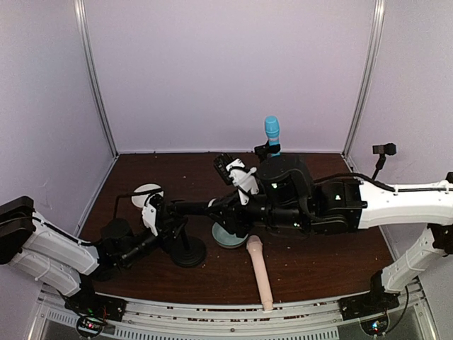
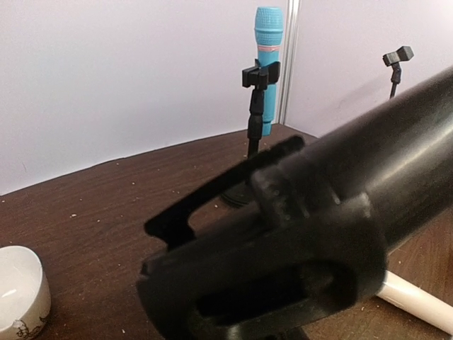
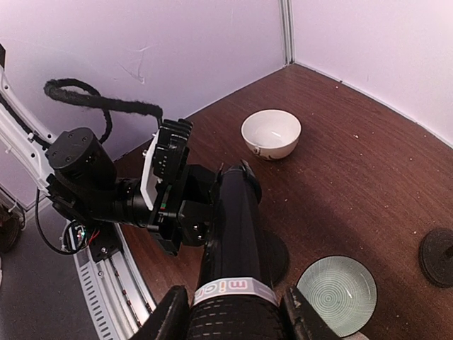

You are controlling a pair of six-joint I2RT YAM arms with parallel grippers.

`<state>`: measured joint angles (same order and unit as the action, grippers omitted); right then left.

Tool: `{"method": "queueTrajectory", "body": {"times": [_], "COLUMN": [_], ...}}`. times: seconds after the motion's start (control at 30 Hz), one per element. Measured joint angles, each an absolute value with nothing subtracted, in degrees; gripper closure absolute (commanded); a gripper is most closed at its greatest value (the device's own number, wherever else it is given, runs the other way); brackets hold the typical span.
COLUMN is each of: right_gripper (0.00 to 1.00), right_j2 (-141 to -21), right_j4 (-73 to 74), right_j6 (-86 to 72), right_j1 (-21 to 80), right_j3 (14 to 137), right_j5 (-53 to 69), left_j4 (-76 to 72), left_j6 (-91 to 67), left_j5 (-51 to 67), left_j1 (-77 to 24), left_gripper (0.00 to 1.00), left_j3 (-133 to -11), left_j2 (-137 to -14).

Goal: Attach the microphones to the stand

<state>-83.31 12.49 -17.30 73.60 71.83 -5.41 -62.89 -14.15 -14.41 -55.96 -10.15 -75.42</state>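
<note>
My black microphone [image 3: 230, 234] wears a white band [image 3: 237, 289]. The plate [image 3: 336, 294] shows pale teal rings; the bowl [image 3: 272, 150] is white.

Black microphone [image 2: 340, 212]: blurred, overrunning my left wrist view, hiding my left gripper [image 3: 200, 216] jaws there. White bowl [image 2: 18, 294]: cropped at left. Teal plate [image 1: 225, 241]: partly under my arms.

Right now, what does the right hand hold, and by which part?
The right hand holds the black microphone by its mesh head end.
</note>
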Motion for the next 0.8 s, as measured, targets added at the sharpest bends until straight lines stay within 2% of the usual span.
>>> {"method": "queueTrajectory", "body": {"times": [0.17,0.43,0.8], "right_gripper": [1.00,1.00,1.00], "right_j2": [-83.3,-84.9,-92.4], "right_j4": [14.1,22.7,34.8], "right_j6": [-16.2,-6.0,-6.4], "right_j1": [75.0,74.6,71.9], "right_j3": [72.4,79.0,93.0], "right_j5": [-7.7,-7.7,-3.0], "left_j4": [-61.2,-54.1,-51.9], "left_j6": [-11.7,-8.0,-9.4], "left_j5": [-16.0,-16.6,-19.4], "left_j1": [-57.5,-59.2,-60.0], "left_gripper": [1.00,1.00,1.00], "left_j3": [-11.3,-14.5,-15.7], "left_j2": [-75.7,-74.6,-74.6]}}
